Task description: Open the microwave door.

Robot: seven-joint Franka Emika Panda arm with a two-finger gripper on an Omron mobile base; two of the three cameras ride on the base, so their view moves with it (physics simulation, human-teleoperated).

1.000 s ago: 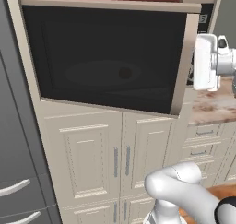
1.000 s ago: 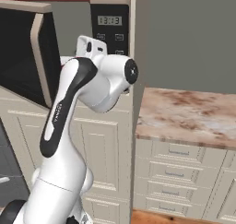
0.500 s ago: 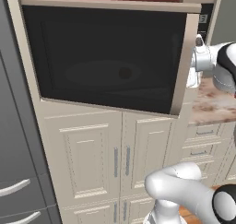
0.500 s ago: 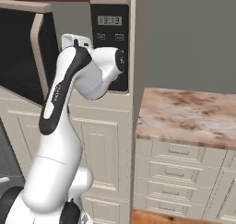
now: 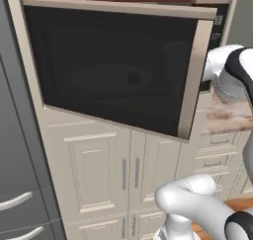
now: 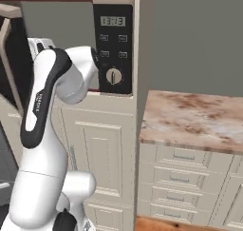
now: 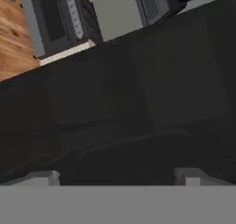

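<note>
The microwave door [image 5: 113,66], black glass in a thin beige frame, stands partly swung out, with its beige bar handle [image 5: 193,78] on the right edge. The microwave [image 6: 71,21] shows a grey interior, a dark red rim and a black control strip [image 6: 114,49] with a display and a round knob [image 6: 113,75]. My arm [image 5: 228,71] reaches in behind the door's handle edge, and the door hides the hand there. In the hand view my gripper [image 7: 115,178] is open, its fingertips [image 7: 44,177] wide apart, close against the dark glass [image 7: 120,103] with nothing between them.
Cream panelled cabinet doors [image 5: 99,170] sit below the microwave. A marbled countertop [image 6: 199,116] over drawers [image 6: 182,178] lies to the right. A grey appliance front with curved handles [image 5: 17,202] stands at the left. The arm's elbow [image 6: 52,87] rises in front of the opening.
The hand has moved from beside the handle to behind the door's free edge. The door has swung out a little further.
</note>
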